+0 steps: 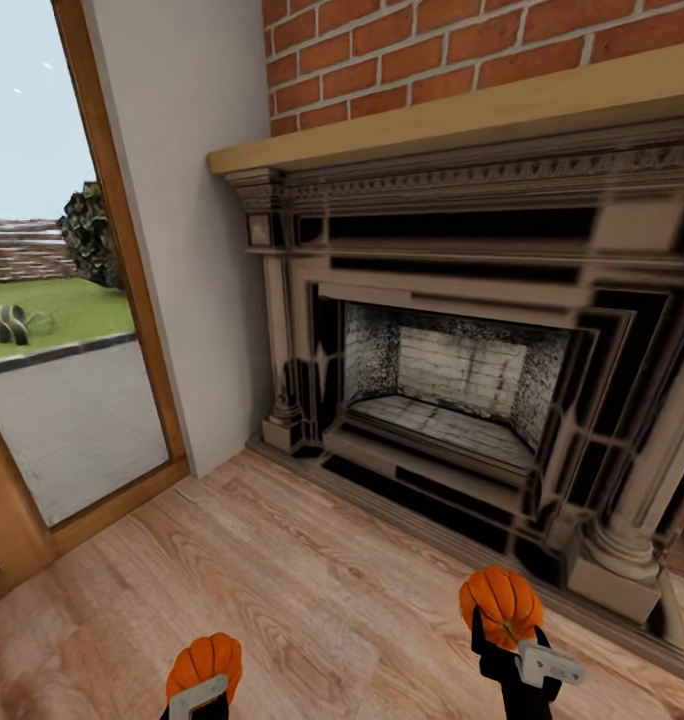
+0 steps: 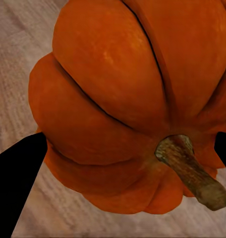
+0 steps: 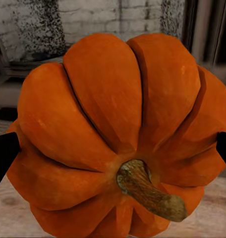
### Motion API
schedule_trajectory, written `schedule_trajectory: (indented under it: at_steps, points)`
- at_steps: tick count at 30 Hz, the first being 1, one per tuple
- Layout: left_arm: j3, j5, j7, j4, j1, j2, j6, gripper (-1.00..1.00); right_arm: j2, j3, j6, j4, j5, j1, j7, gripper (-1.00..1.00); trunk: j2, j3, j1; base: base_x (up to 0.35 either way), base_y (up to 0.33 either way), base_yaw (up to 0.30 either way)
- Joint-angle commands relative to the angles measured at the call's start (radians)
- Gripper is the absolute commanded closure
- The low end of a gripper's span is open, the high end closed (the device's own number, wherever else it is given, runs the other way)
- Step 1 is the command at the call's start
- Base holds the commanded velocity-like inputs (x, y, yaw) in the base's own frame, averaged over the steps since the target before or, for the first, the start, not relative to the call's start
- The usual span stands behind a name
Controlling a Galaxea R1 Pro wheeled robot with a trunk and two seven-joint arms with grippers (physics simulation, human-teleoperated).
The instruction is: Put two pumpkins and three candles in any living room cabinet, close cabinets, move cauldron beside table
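**Pumpkins aloft, one in each gripper**

Pumpkins in both grips here! The left gripper (image 1: 197, 695) is clamped on the left pumpkin (image 1: 205, 662), low and near at the left of the head view; up close its dark fingers (image 2: 16, 168) press the ribbed orange sides, the stem (image 2: 192, 171) pointing back at the camera. Over on the right, the right gripper (image 1: 512, 640) is clamped on the right pumpkin (image 1: 500, 603), carried higher and farther out, its black fingers (image 3: 4, 156) at either flank. Below both lies the wooden floor (image 1: 302, 580). Beyond stands the fireplace (image 1: 462, 380), dark carved surround under a pale mantel shelf (image 1: 432, 125), brick wall (image 1: 402, 50) above. Far left, a glass door (image 1: 52, 300) onto a garden.
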Motion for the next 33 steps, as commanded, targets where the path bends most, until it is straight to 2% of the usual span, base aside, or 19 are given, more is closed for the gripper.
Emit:
schedule_trajectory:
  at_steps: [1,4,9,12,18,24,33]
  points:
    - [-0.007,0.000,0.010,-0.003,0.000,0.000,-0.004,1.00,0.000,0.002,-0.006,0.005,-0.002,0.000,0.001,1.00,0.000,0.003,-0.001,0.000,0.000,0.000]
    - [-0.006,0.000,0.008,-0.002,0.005,-0.001,-0.005,1.00,0.000,0.002,-0.030,0.029,0.029,0.000,0.000,1.00,0.001,0.015,-0.002,0.000,0.000,0.000]
    - [-0.006,0.000,0.002,0.017,0.005,-0.014,0.006,1.00,0.000,0.002,-0.051,0.052,0.034,0.000,0.001,1.00,0.002,0.034,-0.004,0.000,0.000,0.000]
    - [-0.006,0.000,0.002,0.044,0.005,-0.028,0.044,1.00,0.000,0.002,-0.054,0.054,0.033,0.000,0.000,1.00,0.002,0.046,-0.006,0.000,0.000,0.000]
    - [-0.005,0.000,0.002,0.055,0.005,-0.032,0.077,1.00,0.006,0.005,-0.054,0.063,0.033,0.002,0.000,1.00,0.004,0.069,-0.008,0.000,0.000,0.000]
    - [-0.004,0.000,0.001,0.064,0.005,-0.032,0.154,1.00,0.003,0.003,-0.053,0.070,0.030,0.001,-0.002,1.00,0.005,0.092,-0.011,0.000,0.000,-0.239]
    - [-0.004,0.000,0.001,0.076,0.005,-0.033,0.192,1.00,0.002,-0.002,-0.051,0.167,0.023,0.001,0.000,1.00,0.007,0.127,-0.015,0.000,0.000,-0.270]
